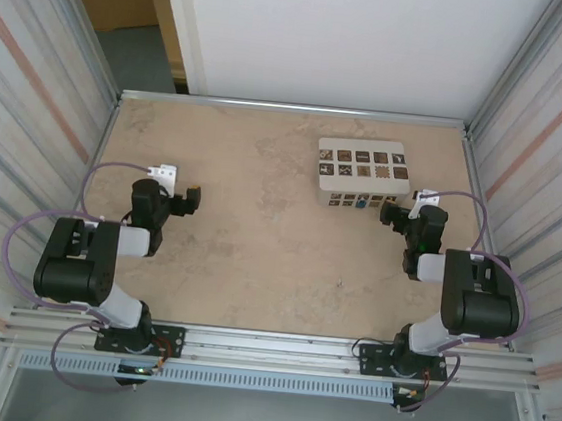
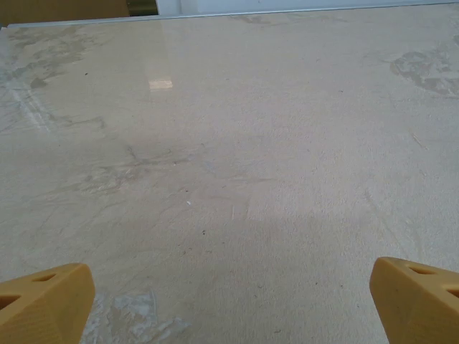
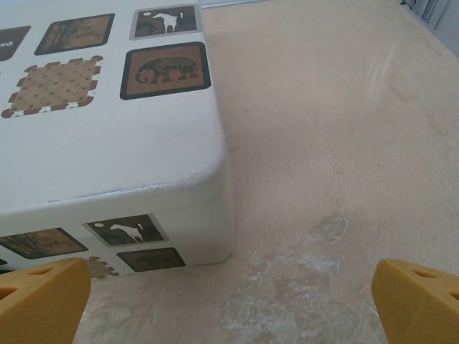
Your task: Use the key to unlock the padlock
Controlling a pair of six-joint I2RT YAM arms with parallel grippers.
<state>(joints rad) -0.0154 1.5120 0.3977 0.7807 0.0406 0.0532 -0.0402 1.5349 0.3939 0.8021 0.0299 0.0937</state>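
Two black robot arms are sitting at the near edge of a beige, marbled stone-look table [image 1: 257, 248] inside a metal-walled enclosure. Toward the far right, a flat white rectangular box printed with dark patterned squares [image 1: 363, 167] is lying on the table. Against the middle of its near face a tiny blue speck is showing, which I take to be the small blue-bodied padlock [image 1: 361, 204]. It is too small to make out its shackle or which way its long axis is running. I cannot make out a key anywhere. The right gripper [image 1: 393, 215] is hovering just beside the box's near right corner, so the padlock is lying slightly to its left and close by. The left gripper [image 1: 190, 201] is well apart, across the table, so the right arm is clearly the nearer one. Both grippers are standing wide apart and holding nothing: the yellow fingertips [image 3: 43, 297] are framing the box corner on the right wrist, and bare tabletop on the left wrist [image 2: 43, 301].
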